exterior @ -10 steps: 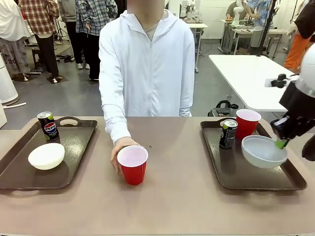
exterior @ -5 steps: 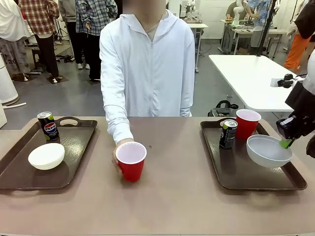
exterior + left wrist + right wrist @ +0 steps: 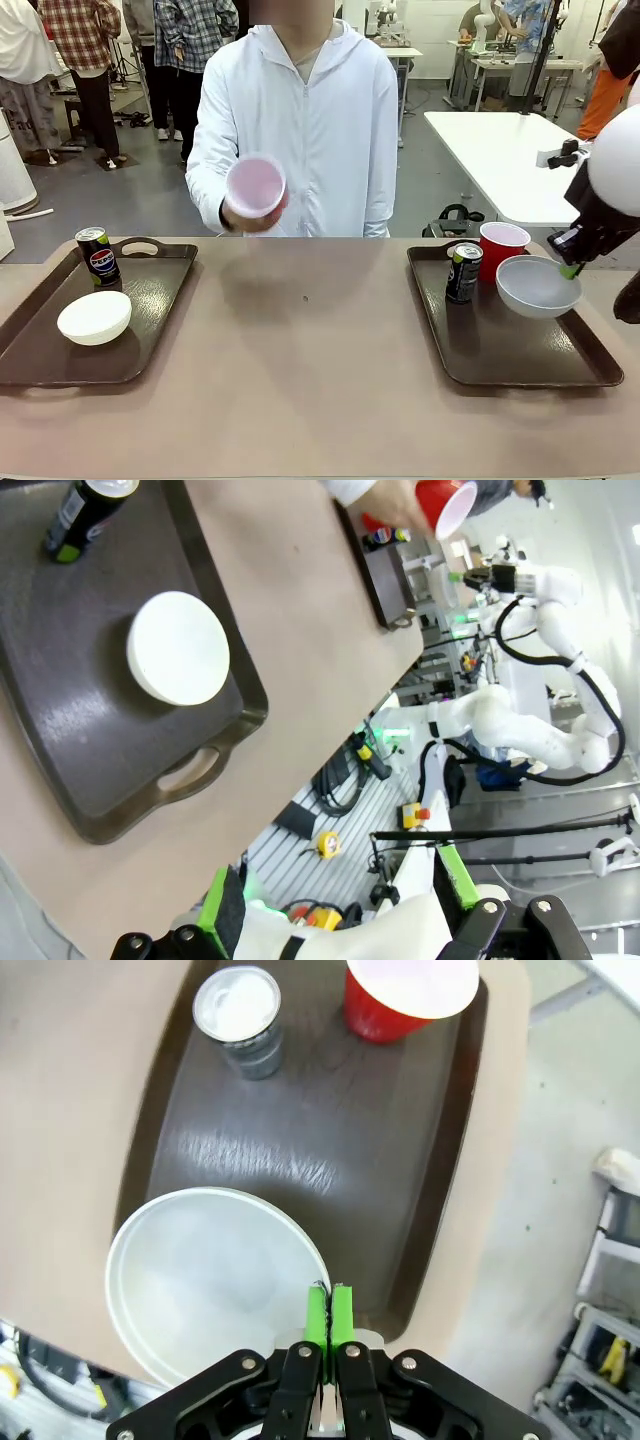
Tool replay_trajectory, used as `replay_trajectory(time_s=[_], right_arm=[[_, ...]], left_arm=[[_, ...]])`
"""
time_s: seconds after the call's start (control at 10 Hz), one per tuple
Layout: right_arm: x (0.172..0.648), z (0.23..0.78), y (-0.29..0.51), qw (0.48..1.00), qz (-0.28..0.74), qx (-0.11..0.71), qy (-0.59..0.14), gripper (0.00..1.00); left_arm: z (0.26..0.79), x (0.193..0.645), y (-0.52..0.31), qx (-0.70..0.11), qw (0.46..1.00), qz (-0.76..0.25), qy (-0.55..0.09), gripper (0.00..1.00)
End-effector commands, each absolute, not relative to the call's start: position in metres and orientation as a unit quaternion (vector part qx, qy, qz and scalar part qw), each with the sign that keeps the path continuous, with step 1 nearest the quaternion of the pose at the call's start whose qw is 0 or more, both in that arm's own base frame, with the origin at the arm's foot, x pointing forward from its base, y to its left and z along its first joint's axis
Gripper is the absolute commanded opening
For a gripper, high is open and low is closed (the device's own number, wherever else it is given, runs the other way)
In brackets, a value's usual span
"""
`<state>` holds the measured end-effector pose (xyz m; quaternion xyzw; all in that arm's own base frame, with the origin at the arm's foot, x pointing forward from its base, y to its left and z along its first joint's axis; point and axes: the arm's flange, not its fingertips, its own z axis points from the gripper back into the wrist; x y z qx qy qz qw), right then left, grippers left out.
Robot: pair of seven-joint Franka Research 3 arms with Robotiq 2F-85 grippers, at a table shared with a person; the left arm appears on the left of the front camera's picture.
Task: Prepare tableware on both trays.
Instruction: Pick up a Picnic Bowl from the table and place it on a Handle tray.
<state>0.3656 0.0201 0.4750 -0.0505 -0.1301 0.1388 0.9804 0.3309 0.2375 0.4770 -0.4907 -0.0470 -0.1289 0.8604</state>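
Note:
My right gripper [image 3: 569, 269] is shut on the rim of a white bowl [image 3: 537, 287] and holds it just above the right tray [image 3: 500, 347]. In the right wrist view its green pads [image 3: 318, 1317] pinch the bowl's [image 3: 212, 1278] edge. A black can [image 3: 463, 271] and a red cup [image 3: 502, 249] stand at that tray's far end. On the left tray [image 3: 150, 300] are a Pepsi can [image 3: 97, 254] and a second white bowl [image 3: 94, 317]. The person's hand holds another red cup [image 3: 255, 186] up at chest height. My left gripper [image 3: 335, 900] is open, off to the side of the left tray [image 3: 80, 700].
The person in a white hoodie stands at the table's far side, in the middle. The brown tabletop [image 3: 310, 360] lies between the two trays. A white table [image 3: 500, 150] stands behind at the right, and other people are far off.
The person has lifted the red cup from the table's middle up to chest height. My right gripper has moved the bowl a little toward the far side.

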Motion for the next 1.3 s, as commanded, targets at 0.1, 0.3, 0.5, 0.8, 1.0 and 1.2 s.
replay_trajectory(time_s=[0.1, 0.3, 0.5, 0.8, 1.0, 1.2], right_arm=[[0.386, 0.417, 0.016, 0.985, 0.115, -0.059, -0.117, 0.02], [0.394, 0.399, 0.015, 0.987, 0.125, -0.039, -0.092, 0.02], [0.403, 0.385, 0.012, 0.988, 0.118, -0.038, -0.091, 0.02], [0.412, 0.368, 0.006, 0.989, 0.121, -0.039, -0.072, 0.02], [0.417, 0.363, 0.001, 0.991, 0.115, -0.040, -0.062, 0.33], [0.418, 0.360, -0.005, 0.991, 0.113, -0.035, -0.058, 0.91]], left_arm=[[0.479, 0.330, 0.237, -0.491, 0.860, -0.130, -0.050, 1.00], [0.479, 0.330, 0.237, -0.491, 0.860, -0.130, -0.050, 1.00], [0.479, 0.330, 0.237, -0.491, 0.860, -0.130, -0.050, 1.00], [0.479, 0.330, 0.237, -0.491, 0.860, -0.130, -0.050, 1.00], [0.479, 0.330, 0.237, -0.491, 0.860, -0.130, -0.050, 1.00], [0.479, 0.330, 0.237, -0.491, 0.860, -0.130, -0.050, 1.00]])
